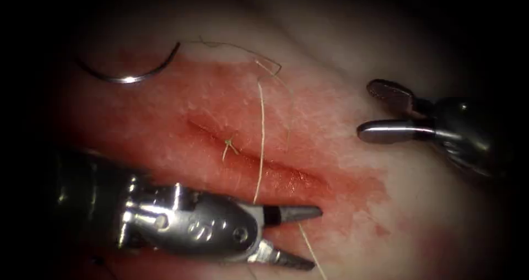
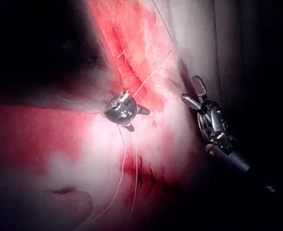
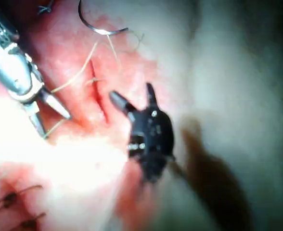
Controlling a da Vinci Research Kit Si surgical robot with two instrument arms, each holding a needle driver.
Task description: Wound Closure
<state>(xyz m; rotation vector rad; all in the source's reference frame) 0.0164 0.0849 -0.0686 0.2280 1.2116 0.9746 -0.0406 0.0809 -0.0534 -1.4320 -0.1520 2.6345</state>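
Observation:
The curved needle (image 1: 127,77) lies free on the tissue (image 1: 341,54), far to the left of the cut (image 1: 259,159), and neither tool holds it. Its thread (image 1: 262,120) runs right from the needle's tail, bends down across the cut and passes between the jaws of my left tool (image 1: 309,238), which is open and grips nothing. A small knot (image 1: 228,143) with short ends sits on the cut. My right tool (image 1: 366,110) hovers open and empty to the right of the cut. The right wrist view has the needle (image 3: 100,26), the right tool (image 3: 131,91) and the left tool (image 3: 55,126).
Red fluid stains the tissue around the cut (image 2: 122,53). An older row of dark stitches (image 2: 146,178) lies beyond the left tool (image 2: 140,120), and these stitches (image 3: 11,199) also appear in the right wrist view. The right tool (image 2: 189,89) stands apart over pale tissue.

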